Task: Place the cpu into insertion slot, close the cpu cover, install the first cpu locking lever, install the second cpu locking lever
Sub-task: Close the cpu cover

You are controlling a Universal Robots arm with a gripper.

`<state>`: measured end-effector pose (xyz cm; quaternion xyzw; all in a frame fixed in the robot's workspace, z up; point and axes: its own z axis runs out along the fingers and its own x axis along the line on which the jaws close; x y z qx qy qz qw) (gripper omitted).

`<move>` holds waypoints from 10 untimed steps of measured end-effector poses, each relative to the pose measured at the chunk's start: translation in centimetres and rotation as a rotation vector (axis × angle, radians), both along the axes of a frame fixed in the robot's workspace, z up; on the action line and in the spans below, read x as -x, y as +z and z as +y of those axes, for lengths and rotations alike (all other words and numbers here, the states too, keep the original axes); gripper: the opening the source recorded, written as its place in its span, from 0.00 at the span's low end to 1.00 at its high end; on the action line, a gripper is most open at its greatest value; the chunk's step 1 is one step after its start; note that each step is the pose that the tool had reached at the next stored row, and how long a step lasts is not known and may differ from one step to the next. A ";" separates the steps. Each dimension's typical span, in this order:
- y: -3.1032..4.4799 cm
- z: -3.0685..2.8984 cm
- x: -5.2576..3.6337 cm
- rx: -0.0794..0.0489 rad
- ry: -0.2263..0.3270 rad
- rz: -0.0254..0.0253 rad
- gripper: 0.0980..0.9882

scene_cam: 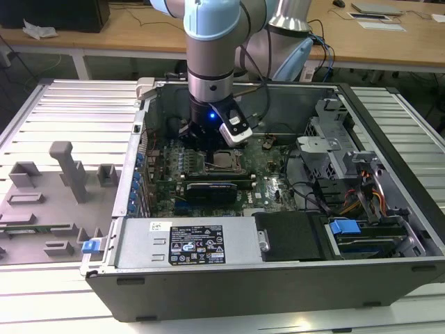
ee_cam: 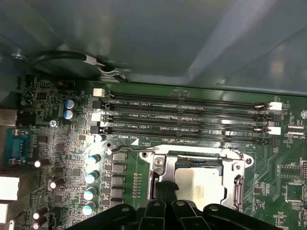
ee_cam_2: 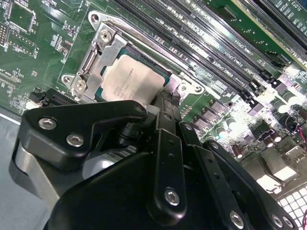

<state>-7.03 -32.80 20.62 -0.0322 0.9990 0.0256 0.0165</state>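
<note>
**Where is the chip?**
The cpu [ee_cam: 199, 184] lies flat in the insertion slot [ee_cam: 201, 162]. Its dull silver top shows through the window of the cpu cover [ee_cam_2: 104, 52], which is down over its edges. A thin wire lever [ee_cam: 144, 149] lies along the socket's side nearest the memory slots [ee_cam: 182, 117].

**And the pincer?**
The gripper [ee_cam: 165, 188] hangs over the socket's rim, drawn narrow, with nothing seen between its tips. In both wrist views its black linkage hides part of the cpu and of the cover.

**What crowds the spot?**
Read the exterior view as a clock face centred on the socket. The arm [scene_cam: 212, 62] stands at twelve o'clock. A long black expansion card [scene_cam: 215, 188] lies at six, with the power supply [scene_cam: 184, 243] beyond it. The drive cage [scene_cam: 327, 149] is at three. A row of blue-topped capacitors [ee_cam: 91, 177] flanks the socket, and a black cable [ee_cam: 57, 56] loops against the case wall [ee_cam: 192, 43] past the memory slots. A grey fixture tray [scene_cam: 62, 174] sits outside the case at nine.
</note>
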 end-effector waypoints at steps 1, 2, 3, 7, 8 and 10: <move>-0.01 0.00 -0.04 0.000 0.000 -0.0001 0.01; -0.01 -0.01 -0.09 0.000 0.000 -0.0001 0.01; -0.02 -0.01 -0.14 0.000 0.001 0.0000 0.01; -0.02 0.00 -0.35 0.000 0.001 0.0000 0.01; -0.02 0.00 -0.35 0.000 0.001 0.0000 0.01; 0.04 0.00 -0.35 0.001 0.001 0.0002 0.01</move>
